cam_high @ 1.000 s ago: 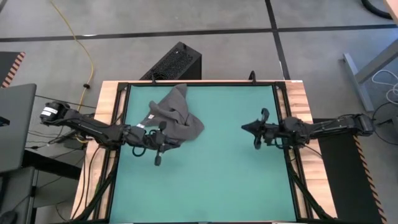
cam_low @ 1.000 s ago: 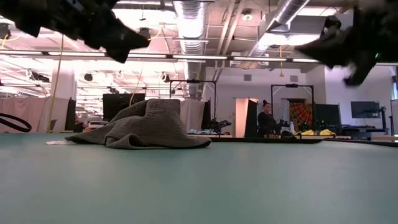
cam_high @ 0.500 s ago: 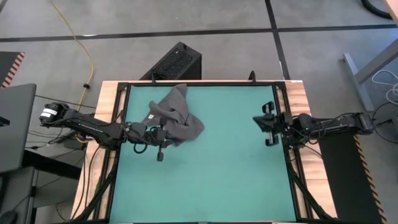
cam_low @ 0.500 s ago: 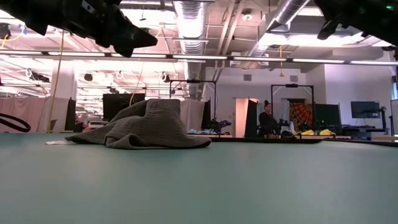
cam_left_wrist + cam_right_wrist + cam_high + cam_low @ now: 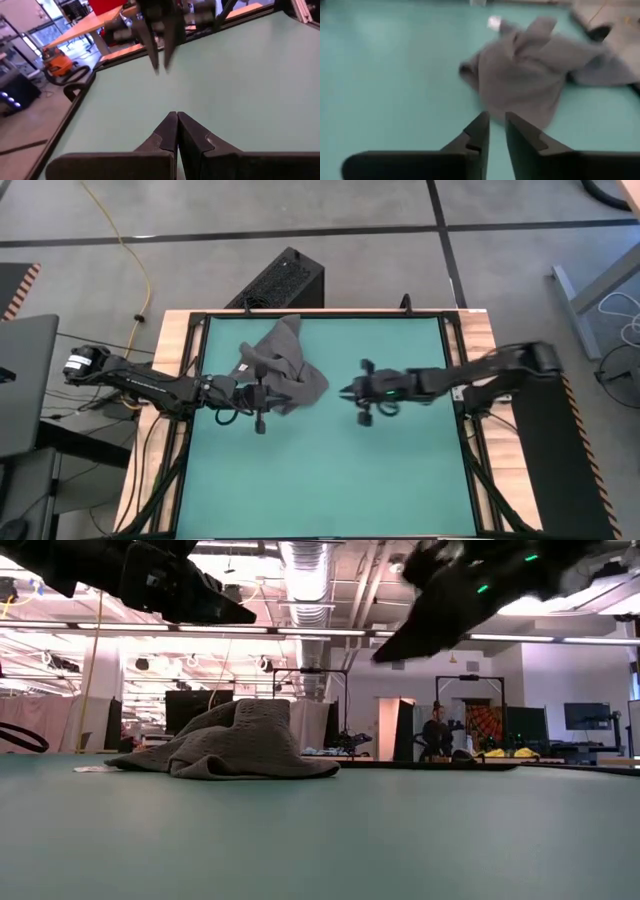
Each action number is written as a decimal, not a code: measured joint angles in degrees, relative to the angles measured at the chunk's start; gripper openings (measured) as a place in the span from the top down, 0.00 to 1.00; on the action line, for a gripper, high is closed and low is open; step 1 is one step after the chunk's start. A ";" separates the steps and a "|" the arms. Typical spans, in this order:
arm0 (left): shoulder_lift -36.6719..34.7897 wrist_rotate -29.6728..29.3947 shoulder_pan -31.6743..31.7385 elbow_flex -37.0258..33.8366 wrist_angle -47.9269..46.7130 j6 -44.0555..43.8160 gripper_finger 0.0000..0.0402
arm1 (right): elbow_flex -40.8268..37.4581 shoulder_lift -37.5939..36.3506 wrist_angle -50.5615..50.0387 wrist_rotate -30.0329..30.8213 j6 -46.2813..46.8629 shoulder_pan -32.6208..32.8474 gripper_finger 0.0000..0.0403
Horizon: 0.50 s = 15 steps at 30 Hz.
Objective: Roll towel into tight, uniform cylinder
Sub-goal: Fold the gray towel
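The dark grey towel [image 5: 290,365] lies crumpled in a heap on the green mat at the far left; it also shows in the low view [image 5: 225,745] and the right wrist view [image 5: 530,75]. Its small white tag [image 5: 243,370] lies at its left edge. My left gripper [image 5: 283,400] is shut and empty, held above the mat at the towel's near edge and pointing right [image 5: 175,116]. My right gripper [image 5: 345,392] hovers above the mat just right of the towel, pointing at it. Its fingers stand a narrow gap apart and are empty [image 5: 495,117].
The near half of the mat [image 5: 320,480] is bare. A black frame [image 5: 445,340] runs round the mat, with wooden table edges outside it. A black box [image 5: 285,280] stands on the floor beyond the far edge. A laptop [image 5: 25,380] sits at the left.
My right gripper first drew back toward the table's right edge, then swung far to the left, ending close to the towel's right side. My left gripper has crept a little toward the mat's far edge. The towel has not moved.
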 joint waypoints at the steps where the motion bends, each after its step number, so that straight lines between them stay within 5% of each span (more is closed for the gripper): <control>1: 0.00 -0.28 0.01 -0.01 -0.03 0.66 1.00 | 2.05 2.93 -0.96 0.00 -1.07 -0.29 0.73; 9: 0.00 -2.42 1.18 -0.01 -0.44 1.59 1.00 | 13.30 20.20 -5.81 -1.51 -8.79 -3.30 0.50; 15: 0.00 -2.43 2.70 -0.01 -2.17 1.32 1.00 | 19.31 27.98 -5.13 -3.07 -13.94 -5.95 0.45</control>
